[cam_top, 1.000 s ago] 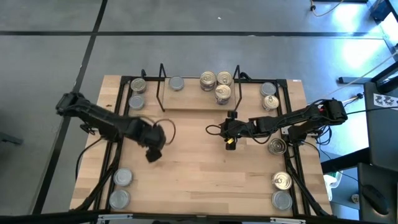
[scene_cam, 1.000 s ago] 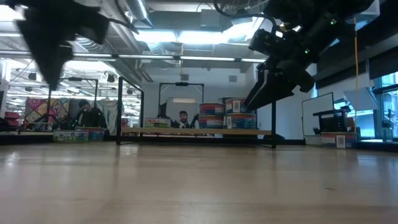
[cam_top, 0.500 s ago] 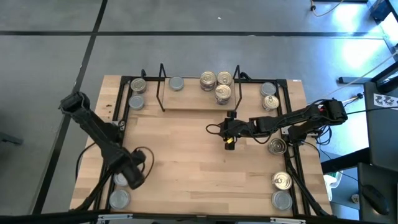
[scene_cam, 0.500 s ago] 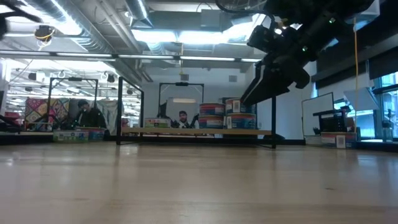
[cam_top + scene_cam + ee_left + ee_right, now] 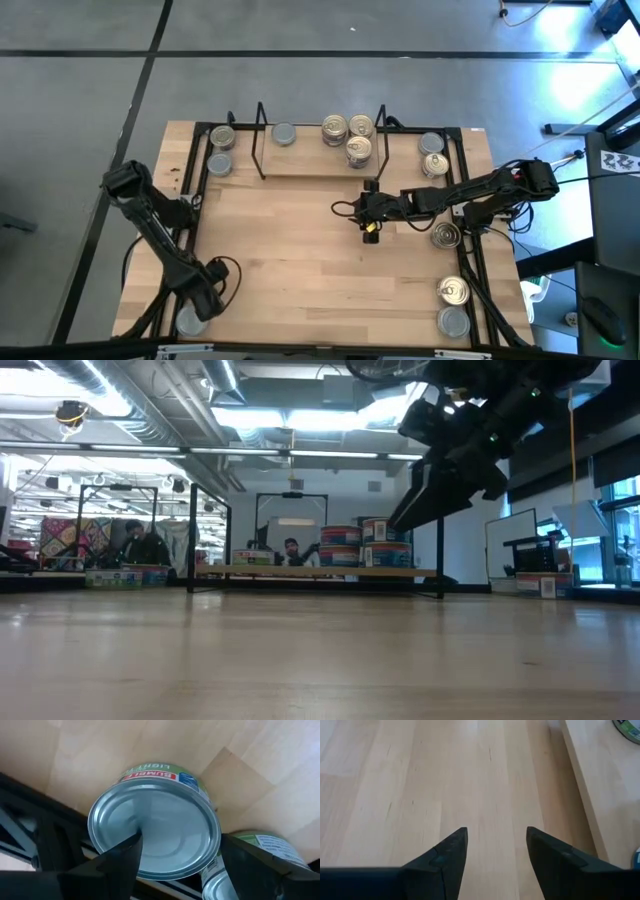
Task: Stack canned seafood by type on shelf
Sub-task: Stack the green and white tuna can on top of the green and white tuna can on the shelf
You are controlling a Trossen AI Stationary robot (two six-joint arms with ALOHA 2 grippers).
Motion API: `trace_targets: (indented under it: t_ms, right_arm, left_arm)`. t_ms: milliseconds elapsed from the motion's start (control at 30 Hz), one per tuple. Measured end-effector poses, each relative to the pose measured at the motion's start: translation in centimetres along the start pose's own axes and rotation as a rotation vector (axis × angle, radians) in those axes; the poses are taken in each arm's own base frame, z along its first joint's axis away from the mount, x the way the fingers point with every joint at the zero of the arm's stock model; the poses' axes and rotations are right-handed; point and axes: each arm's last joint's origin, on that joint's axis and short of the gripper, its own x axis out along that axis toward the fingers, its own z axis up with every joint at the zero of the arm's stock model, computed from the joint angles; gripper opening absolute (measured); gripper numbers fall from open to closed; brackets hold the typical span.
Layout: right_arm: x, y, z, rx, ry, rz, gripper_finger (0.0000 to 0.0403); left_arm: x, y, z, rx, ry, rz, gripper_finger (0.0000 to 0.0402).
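My left gripper (image 5: 207, 291) (image 5: 182, 845) hangs open over a grey-silver-topped tin (image 5: 196, 284) (image 5: 155, 832) at the table's near left corner. One finger shows over the tin's lid, the other at its right edge, and I see no touch. A second grey tin (image 5: 190, 320) (image 5: 240, 867) stands on the table beside it. My right gripper (image 5: 368, 222) (image 5: 496, 837) is open above bare tabletop, just in front of the shelf (image 5: 315, 160) (image 5: 320, 571). The shelf board carries one grey tin (image 5: 284, 133) and three gold-topped tins (image 5: 358, 150).
More tins stand on the table: two at the far left (image 5: 221, 150), two at the far right (image 5: 432, 155), one gold (image 5: 446, 235) under the right arm, two at the near right (image 5: 453, 305). Black frame rails (image 5: 190, 200) run along both table sides. People show in the room behind the table.
My left arm has swung from the table's middle toward the near left corner and has come down over the grey tin there.
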Motion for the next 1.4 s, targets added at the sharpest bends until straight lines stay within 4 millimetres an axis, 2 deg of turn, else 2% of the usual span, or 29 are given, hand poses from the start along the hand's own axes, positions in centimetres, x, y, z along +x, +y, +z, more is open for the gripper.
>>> trace_targets:
  t_ms: [333, 667, 967, 1267, 1400]
  right_arm:
    - [-0.1, 0.2, -1.2, 0.007, 0.117, 0.037, 0.0202]
    - [-0.5, 0.4, -2.8, 0.043, 0.289, 0.087, 0.0202]
    - [-1.3, 2.9, -3.1, -0.024, 0.320, 0.133, 0.0202]
    - [-2.1, 5.2, -2.8, -0.067, 0.283, 0.186, 0.0202]
    - [-2.2, 5.8, -2.7, -0.072, 0.263, 0.207, 0.0202]
  left_arm:
    - [-0.6, -0.3, 4.0, 0.088, -0.068, -0.048, 0.0264]
    - [-1.8, 0.3, 8.9, 0.181, -0.299, -0.050, 0.0264]
    - [-2.4, -0.5, 13.4, 0.443, -0.599, -0.055, 0.0264]
    - [-1.5, -2.1, 18.4, 0.567, -0.790, -0.123, 0.0264]
    - [-2.3, -3.4, 20.1, 0.570, -0.834, -0.177, 0.0264]
